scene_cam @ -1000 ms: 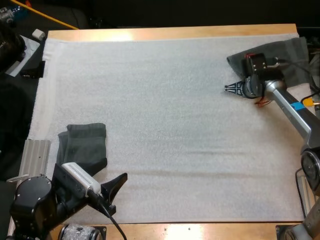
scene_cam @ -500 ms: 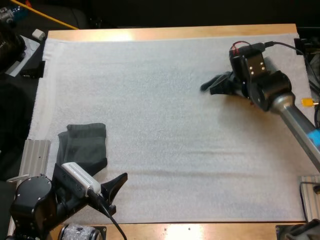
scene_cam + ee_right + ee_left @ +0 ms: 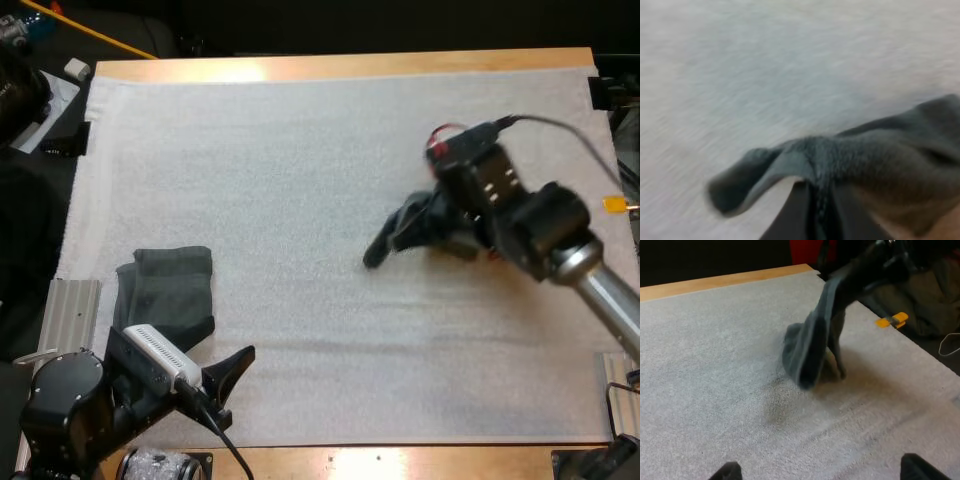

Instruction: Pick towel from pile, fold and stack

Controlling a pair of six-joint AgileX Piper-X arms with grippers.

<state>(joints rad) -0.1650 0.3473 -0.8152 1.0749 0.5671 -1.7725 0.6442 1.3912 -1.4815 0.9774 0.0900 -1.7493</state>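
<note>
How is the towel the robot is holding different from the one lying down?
The carried towel hangs bunched and drooping from the right gripper; the folded towel lies flat on the white mat, held by nothing. The carried towel is over the mat's right half, the folded towel near its left edge. Both are dark grey-green.

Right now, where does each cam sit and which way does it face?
High: behind both arms, looking forward and down over the mat; left pincer near the folded towel, right pincer holding the crumpled towel.
Left wrist: on the left arm, facing across the mat at the hanging towel; own fingertips apart.
Right wrist: on the right arm, looking down; own fingers clamp that towel.
Shared: all three show the crumpled towel.
</note>
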